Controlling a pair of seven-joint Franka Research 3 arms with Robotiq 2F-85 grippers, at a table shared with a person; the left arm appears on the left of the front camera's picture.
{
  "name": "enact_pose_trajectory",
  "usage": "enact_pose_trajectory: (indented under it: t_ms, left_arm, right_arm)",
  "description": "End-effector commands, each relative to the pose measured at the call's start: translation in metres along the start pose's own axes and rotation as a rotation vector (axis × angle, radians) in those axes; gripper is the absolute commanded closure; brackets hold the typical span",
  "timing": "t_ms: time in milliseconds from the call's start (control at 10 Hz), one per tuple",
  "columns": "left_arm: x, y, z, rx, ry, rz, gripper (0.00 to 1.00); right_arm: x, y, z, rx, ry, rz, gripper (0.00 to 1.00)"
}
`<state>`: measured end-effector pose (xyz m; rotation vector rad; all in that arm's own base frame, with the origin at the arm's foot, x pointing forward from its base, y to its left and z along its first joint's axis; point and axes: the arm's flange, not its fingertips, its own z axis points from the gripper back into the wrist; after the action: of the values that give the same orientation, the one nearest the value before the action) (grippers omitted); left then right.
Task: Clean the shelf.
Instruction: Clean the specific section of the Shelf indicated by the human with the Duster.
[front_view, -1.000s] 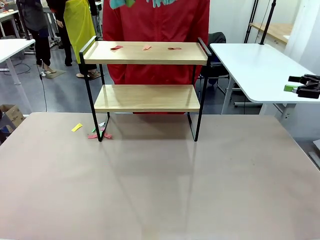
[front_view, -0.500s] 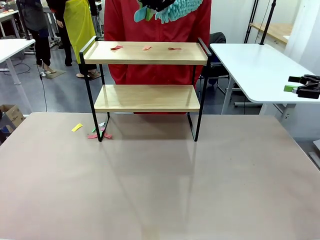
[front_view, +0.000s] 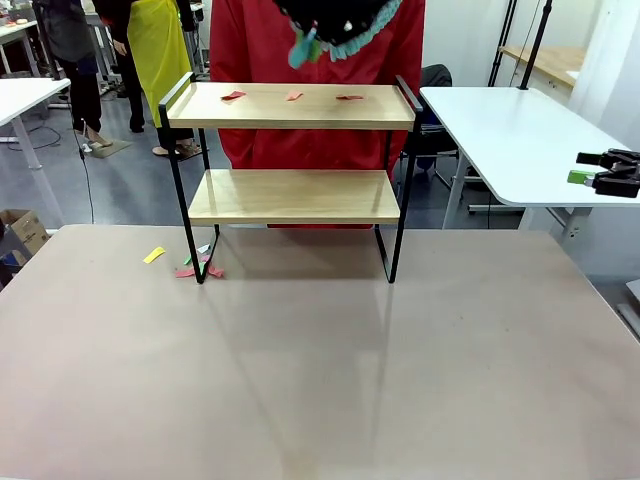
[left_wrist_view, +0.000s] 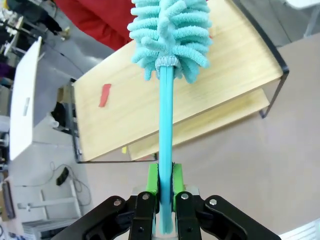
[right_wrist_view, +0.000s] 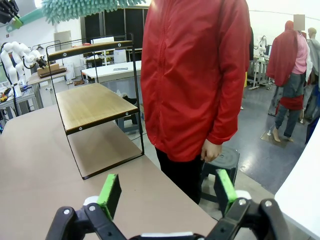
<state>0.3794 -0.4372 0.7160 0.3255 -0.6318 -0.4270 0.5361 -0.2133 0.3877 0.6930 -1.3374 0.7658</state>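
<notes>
The desk (front_view: 320, 380) carries the shelf (front_view: 290, 195) at its far side, in front of a person (front_view: 320, 50) in red. Three red scraps (front_view: 233, 95) lie unswept on its top board, so I judge the cleaning barely begun. My left fingers (left_wrist_view: 152, 177) clamp the duster (left_wrist_view: 170, 30) above that board. My right fingers (right_wrist_view: 110, 192) stand wide and empty.

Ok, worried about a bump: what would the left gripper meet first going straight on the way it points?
Probably the shelf's top board: the left gripper is shut on a teal duster, whose head leads and hangs over that board. Depth is unclear.
</notes>
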Motion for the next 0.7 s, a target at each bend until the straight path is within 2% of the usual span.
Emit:
enact_pose_trajectory:
  t_ms: [0,200,400,600]
  left_arm:
    - [0.013,-0.021,-0.003,-0.023,-0.049,0.100,0.87]
    - [0.019,-0.031,-0.018,-0.066,-0.040,0.164,0.87]
    - [0.023,-0.034,-0.033,-0.174,-0.022,0.226,0.87]
    - [0.025,-0.040,-0.031,-0.268,-0.004,0.278,0.87]
  right_arm:
    - [0.008,0.001,-0.003,-0.014,0.011,-0.012,0.00]
    - [0.008,0.001,-0.003,-0.014,0.011,-0.012,0.00]
    - [0.008,0.001,-0.003,-0.014,0.011,-0.012,0.00]
    - [0.008,0.001,-0.003,-0.014,0.011,-0.012,0.00]
